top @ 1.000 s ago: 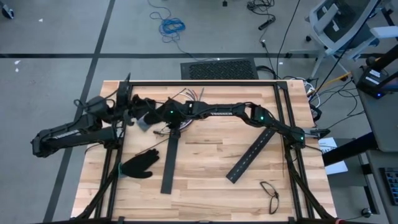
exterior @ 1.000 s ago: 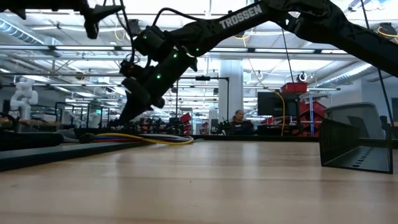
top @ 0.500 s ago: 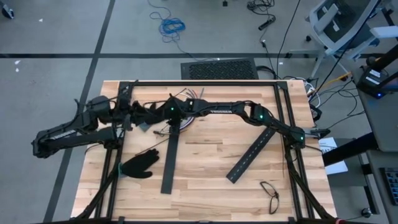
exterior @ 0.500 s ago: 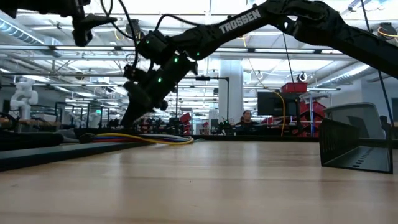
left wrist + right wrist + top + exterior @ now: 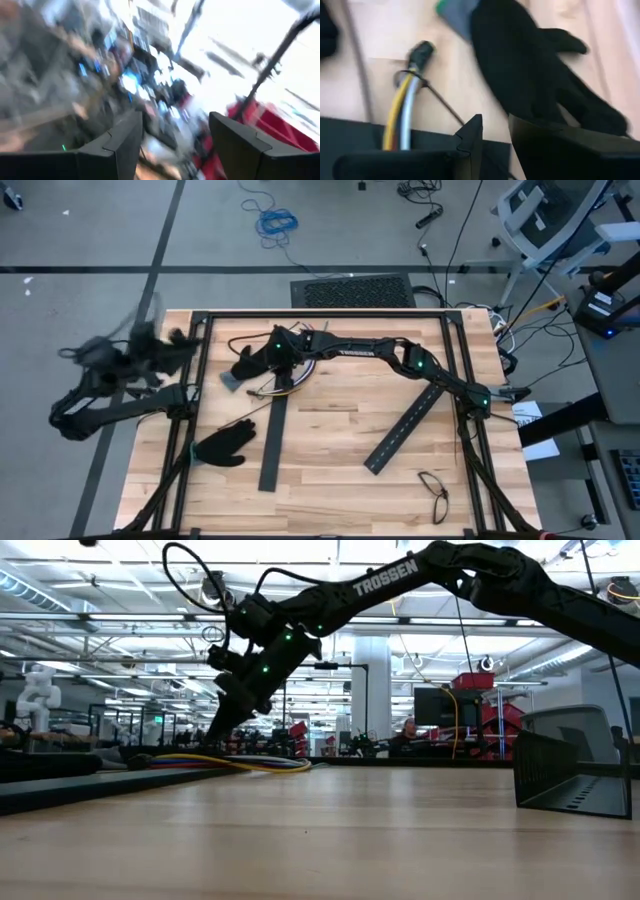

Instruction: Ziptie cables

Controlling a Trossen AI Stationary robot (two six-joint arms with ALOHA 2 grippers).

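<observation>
The cables (image 5: 397,120), yellow and pale wires, lie in a bundle on the wooden table (image 5: 330,420), resting partly across a black bar (image 5: 350,132). A thin dark ziptie (image 5: 409,79) loops around them, and its tail (image 5: 445,105) slants toward my right gripper (image 5: 495,127). That gripper (image 5: 264,368) slants down just over the bundle (image 5: 240,762), fingers a narrow gap apart with nothing seen between them. My left gripper (image 5: 175,125) is open, empty and raised over the table's left edge (image 5: 165,340). My right gripper stands over the ziptie's tail, whose free end (image 5: 462,121) passes out of sight behind one fingertip (image 5: 472,130). Whether that finger touches the tail, I cannot tell.
A black glove (image 5: 530,65) lies right beside my right gripper, with a small grey-green piece (image 5: 228,380) at its edge. A second glove (image 5: 225,445) and two black slotted bars (image 5: 272,440) (image 5: 405,430) lie nearer the front. Glasses (image 5: 435,490) sit front right.
My left gripper has drawn quickly away from the cables toward the table's left edge and upward, leaving the low view. The black glove it covered now shows. My right gripper has shifted a little toward the far edge, its finger gap unchanged.
</observation>
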